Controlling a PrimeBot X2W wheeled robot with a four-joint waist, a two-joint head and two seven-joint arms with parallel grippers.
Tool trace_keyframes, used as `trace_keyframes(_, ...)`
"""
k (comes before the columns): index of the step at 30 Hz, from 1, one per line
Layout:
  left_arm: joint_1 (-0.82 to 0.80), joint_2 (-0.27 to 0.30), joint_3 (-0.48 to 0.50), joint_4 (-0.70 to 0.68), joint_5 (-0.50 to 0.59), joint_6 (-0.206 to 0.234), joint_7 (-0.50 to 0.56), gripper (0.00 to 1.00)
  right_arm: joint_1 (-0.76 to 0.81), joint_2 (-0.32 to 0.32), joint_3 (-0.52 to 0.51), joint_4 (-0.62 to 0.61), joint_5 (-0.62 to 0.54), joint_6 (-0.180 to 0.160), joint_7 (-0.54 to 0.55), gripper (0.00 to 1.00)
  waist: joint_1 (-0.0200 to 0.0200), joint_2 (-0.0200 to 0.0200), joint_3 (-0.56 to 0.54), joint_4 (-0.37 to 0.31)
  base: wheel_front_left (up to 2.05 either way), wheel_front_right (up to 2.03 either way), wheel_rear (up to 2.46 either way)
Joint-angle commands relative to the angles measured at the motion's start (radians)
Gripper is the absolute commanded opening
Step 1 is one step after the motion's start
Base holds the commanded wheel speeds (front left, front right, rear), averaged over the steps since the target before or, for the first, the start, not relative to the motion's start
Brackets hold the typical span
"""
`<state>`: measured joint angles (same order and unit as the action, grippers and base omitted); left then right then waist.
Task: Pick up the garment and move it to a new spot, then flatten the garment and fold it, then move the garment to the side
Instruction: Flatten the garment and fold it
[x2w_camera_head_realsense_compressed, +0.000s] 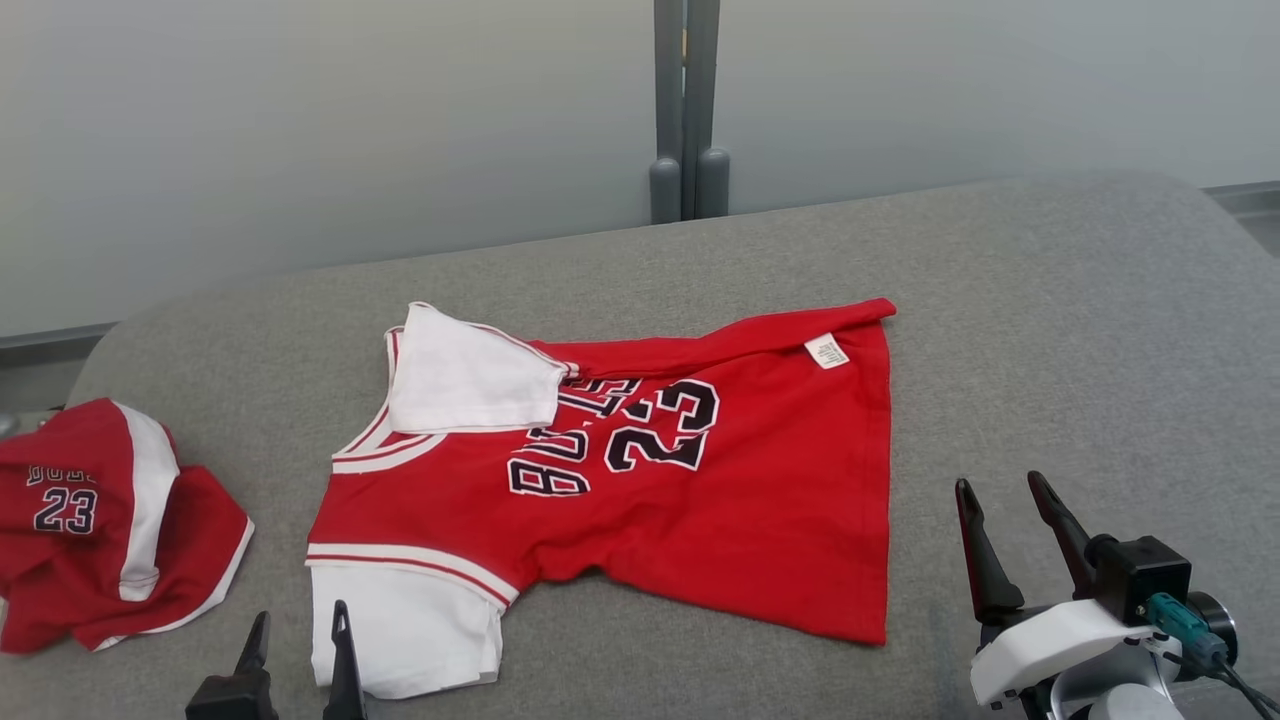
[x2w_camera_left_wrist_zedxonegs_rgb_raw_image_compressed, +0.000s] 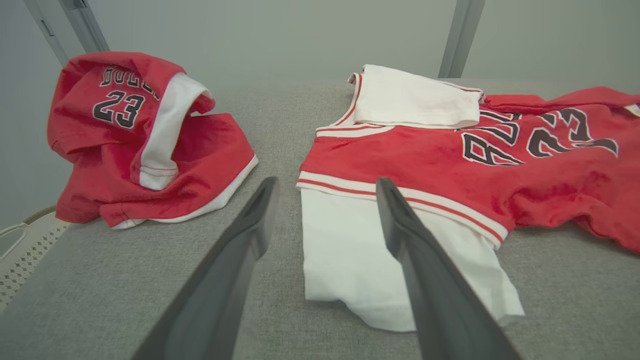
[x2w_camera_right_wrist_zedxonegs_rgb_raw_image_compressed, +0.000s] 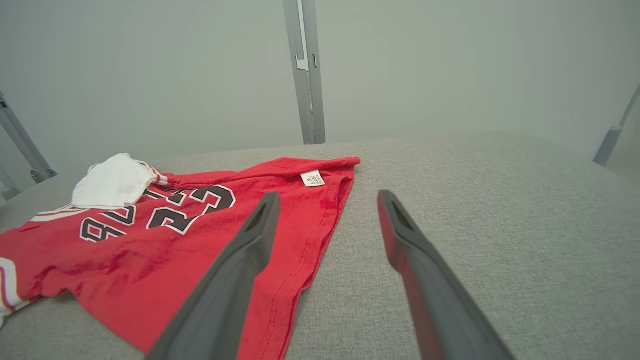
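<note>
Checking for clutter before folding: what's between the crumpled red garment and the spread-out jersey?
Bare grey cushion, nothing else, between the crumpled red garment and the jersey; the head view shows it.

The head camera looks down from up high. Each wrist camera sits low, peeking out between its own jaws. All three see the red shirt (x2w_camera_head_realsense_compressed: 750, 520).

Red-and-white garment (x2w_camera_head_realsense_compressed: 740, 520), grey cushion (x2w_camera_head_realsense_compressed: 1050, 350)

"23" on shirt (x2w_camera_head_realsense_compressed: 700, 520), "23" on crumpled garment (x2w_camera_head_realsense_compressed: 60, 540)
</note>
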<state>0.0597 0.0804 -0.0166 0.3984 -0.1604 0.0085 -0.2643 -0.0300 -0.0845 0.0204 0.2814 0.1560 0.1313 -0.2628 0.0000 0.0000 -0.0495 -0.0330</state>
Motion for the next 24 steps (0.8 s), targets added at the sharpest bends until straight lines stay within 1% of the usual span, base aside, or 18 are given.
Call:
trace_keyframes(1, 0.018, -0.001, 0.014, -0.009, 0.016, -0.004, 0.000, 1.00, 0.010, -0.003, 0.001, -0.007, -0.008, -0.001, -0.003, 1.00, 0.0000, 0.0000, -0.012, -0.017, 0.00, 0.00, 0.00)
trace_keyframes(10, 0.058, -0.019, 0.054, -0.051, 0.049, -0.018, 0.000, 1.00, 0.042, -0.001, 0.001, -0.015, -0.005, -0.001, -0.003, 1.00, 0.0000, 0.0000, -0.031, -0.040, 0.00, 0.00, 0.00)
trace_keyframes(20, 0.062, -0.025, 0.087, -0.037, 0.068, -0.045, 0.000, 1.00, 0.051, 0.001, 0.004, -0.018, -0.009, -0.001, -0.003, 1.00, 0.0000, 0.0000, -0.030, -0.041, 0.00, 0.00, 0.00)
trace_keyframes(24, 0.057, -0.026, 0.093, -0.013, 0.065, -0.060, 0.000, 1.00, 0.053, 0.001, 0.020, -0.006, -0.003, -0.001, -0.003, 1.00, 0.0000, 0.0000, -0.024, -0.035, 0.00, 0.00, 0.00)
